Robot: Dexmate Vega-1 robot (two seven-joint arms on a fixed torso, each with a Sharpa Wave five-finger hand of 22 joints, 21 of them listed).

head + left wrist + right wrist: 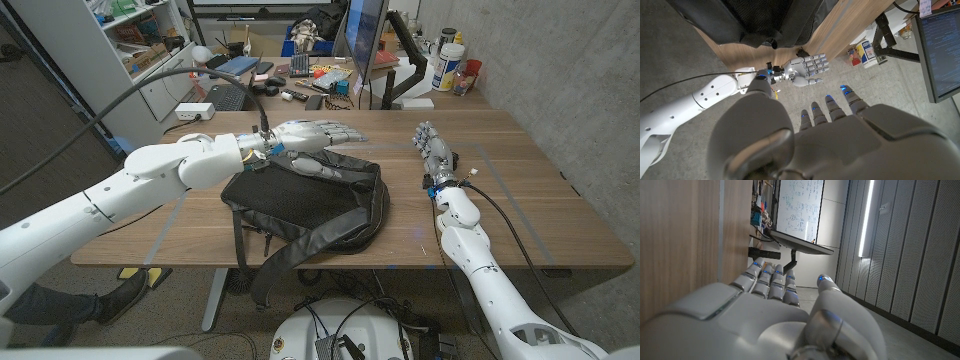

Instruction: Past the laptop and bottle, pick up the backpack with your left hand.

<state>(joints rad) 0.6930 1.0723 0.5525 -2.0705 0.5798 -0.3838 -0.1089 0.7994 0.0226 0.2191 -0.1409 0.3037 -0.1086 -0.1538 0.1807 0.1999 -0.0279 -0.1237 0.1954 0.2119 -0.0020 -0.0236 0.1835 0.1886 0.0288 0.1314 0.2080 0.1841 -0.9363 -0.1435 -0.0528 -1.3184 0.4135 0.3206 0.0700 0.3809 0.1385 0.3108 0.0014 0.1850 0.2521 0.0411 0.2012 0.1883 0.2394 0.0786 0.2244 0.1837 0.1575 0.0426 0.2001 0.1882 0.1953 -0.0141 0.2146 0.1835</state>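
Our left hand (pixel 318 134) hovers over the far edge of the backpack (pixel 305 200), fingers stretched out and a little apart, holding nothing. From the left wrist view the same hand (pixel 840 135) looks flat and spread, with nothing between the fingers.

The backpack lies flat in the middle of the desk (pixel 520 190), black, its straps (pixel 290 255) trailing over the near edge. We judge it soft and limp: the fabric sags, so a flat press would only dent it. It looks nearly empty, so probably light, though we cannot tell what is inside. The best hold seems to be at the far top edge under our left hand, where a carry loop or the strap roots would sit; we cannot make out a loop clearly. Closing on a fold of fabric there may slip, and the hanging straps could drag or catch the desk edge on lifting.

Our right hand (pixel 432 148) is held upright above the desk, right of the backpack and apart from it, fingers extended, holding nothing.
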